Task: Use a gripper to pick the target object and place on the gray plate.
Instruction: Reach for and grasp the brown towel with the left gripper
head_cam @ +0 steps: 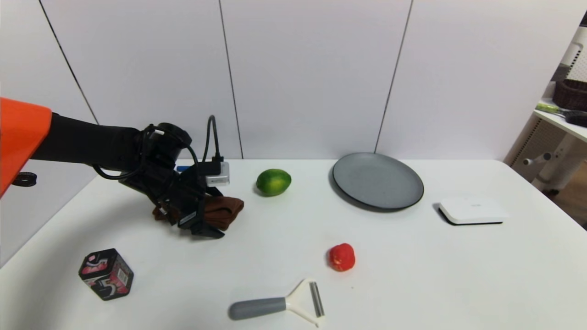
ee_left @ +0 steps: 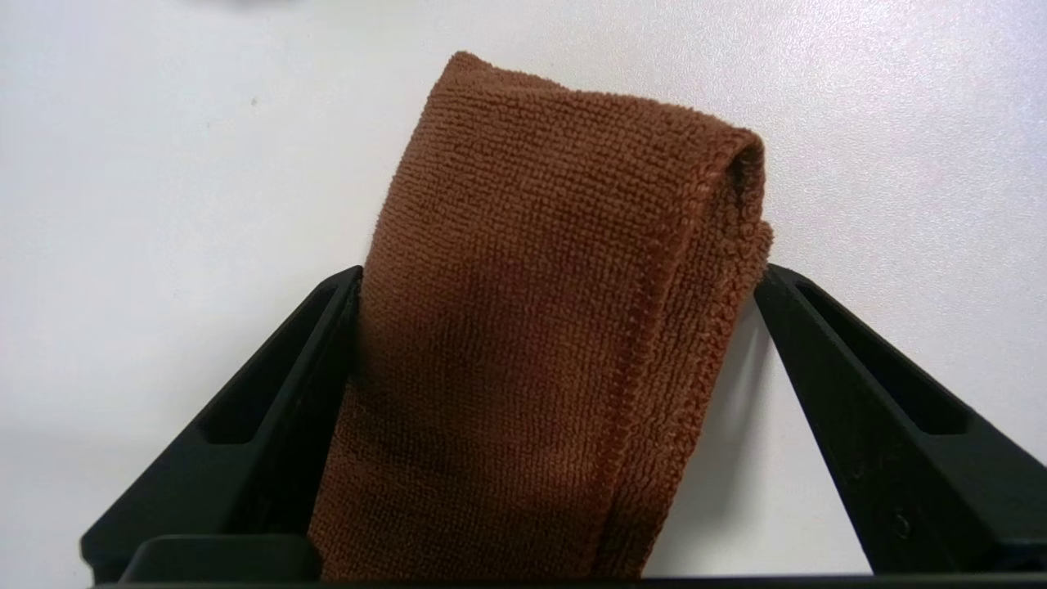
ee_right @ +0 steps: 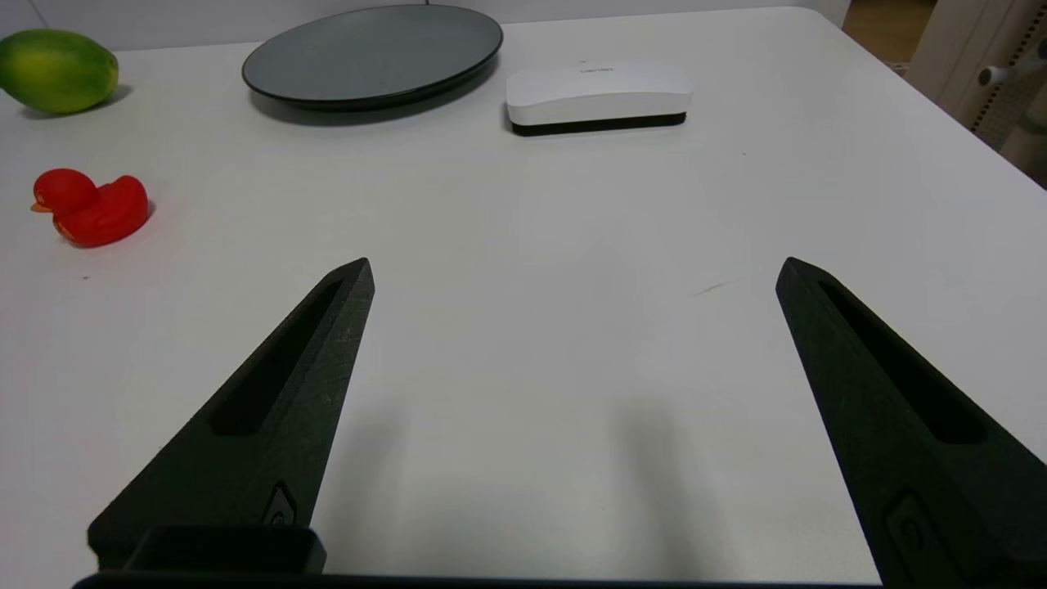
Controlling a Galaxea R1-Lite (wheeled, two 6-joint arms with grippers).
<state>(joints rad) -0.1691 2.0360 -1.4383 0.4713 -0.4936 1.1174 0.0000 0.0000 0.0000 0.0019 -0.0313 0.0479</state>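
White table (head_cam: 412, 275) w/ gray plate (head_cam: 377, 180) at the back, right of centre, bare. Left gripper (head_cam: 202, 220) is low over the table's left side, fingers spread either side of the brown cloth (head_cam: 224, 211); one finger (ee_left: 270, 409) touches the cloth's side, the other stands just apart. Cloth lies folded on the table, well left of the plate, lime (head_cam: 273, 182) between them. Right gripper (ee_right: 572, 278) hovers over bare table, fingers wide apart, holding nothing. Red duck toy (head_cam: 341, 257) sits nr front centre.
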